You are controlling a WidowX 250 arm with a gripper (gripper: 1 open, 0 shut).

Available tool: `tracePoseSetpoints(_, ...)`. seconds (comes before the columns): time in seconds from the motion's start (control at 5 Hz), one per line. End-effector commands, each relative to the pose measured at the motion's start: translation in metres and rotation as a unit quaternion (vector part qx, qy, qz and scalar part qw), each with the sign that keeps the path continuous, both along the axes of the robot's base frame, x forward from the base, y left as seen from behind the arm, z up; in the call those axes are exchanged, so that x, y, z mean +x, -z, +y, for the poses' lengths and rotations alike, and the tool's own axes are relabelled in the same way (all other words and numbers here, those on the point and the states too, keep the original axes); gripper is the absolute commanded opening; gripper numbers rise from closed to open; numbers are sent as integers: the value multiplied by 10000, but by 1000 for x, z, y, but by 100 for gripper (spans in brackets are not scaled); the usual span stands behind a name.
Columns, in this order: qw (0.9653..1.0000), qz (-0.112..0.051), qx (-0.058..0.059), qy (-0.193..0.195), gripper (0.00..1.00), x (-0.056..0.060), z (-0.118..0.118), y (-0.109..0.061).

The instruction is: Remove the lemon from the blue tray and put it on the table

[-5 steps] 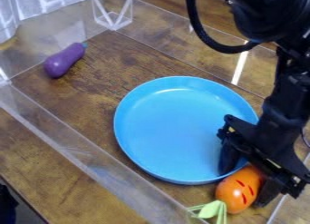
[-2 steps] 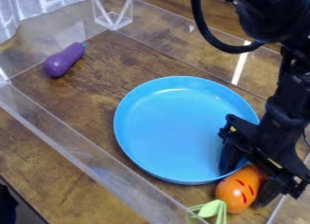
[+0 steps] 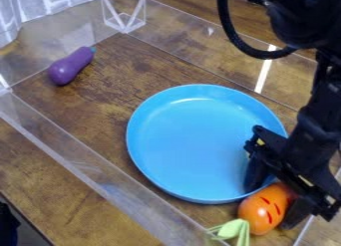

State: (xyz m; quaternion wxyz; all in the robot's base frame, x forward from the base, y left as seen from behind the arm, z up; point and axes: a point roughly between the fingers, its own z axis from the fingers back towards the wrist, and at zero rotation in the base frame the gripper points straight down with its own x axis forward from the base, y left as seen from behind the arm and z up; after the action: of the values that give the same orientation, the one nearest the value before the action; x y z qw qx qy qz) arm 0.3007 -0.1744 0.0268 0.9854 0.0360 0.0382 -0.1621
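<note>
Closest to the camera there's an orange carrot [image 3: 265, 209] with green leaves [image 3: 232, 231], sitting on the bench right at the near clear wall [image 3: 80, 155], just off the edge of the blue tray [image 3: 186, 140]. Right above the carrot is the black pincer [image 3: 277, 171], pointing straight down over the tray's right rim. It's all dark and bunched up from this angle, so I honestly cannot tell whether its fingers are apart, together or clamped on something.

The lemon isn't showing anywhere; if it's around, it's hidden behind the pincer, can't say. The open part of the tray is just bare blue.

The tray sits on the dark wooden bench [image 3: 173, 61], taking up most of the middle. Further back on the left there's a purple eggplant [image 3: 71, 65] lying on the wood, well apart from the tray. The black arm [image 3: 309, 41] and its cables go up out of the top right corner.
</note>
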Motion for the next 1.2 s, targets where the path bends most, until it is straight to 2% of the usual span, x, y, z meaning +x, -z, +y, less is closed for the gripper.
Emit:
tracePoseSetpoints(0.0,9992,-304,-115,230,0,6,-14,-27)
tracePoseSetpoints(0.6,9984,-405,-40,389,0,9,-12,-43)
tracePoseSetpoints(1.0,9980,-482,-37,415,0,12,-11,-49)
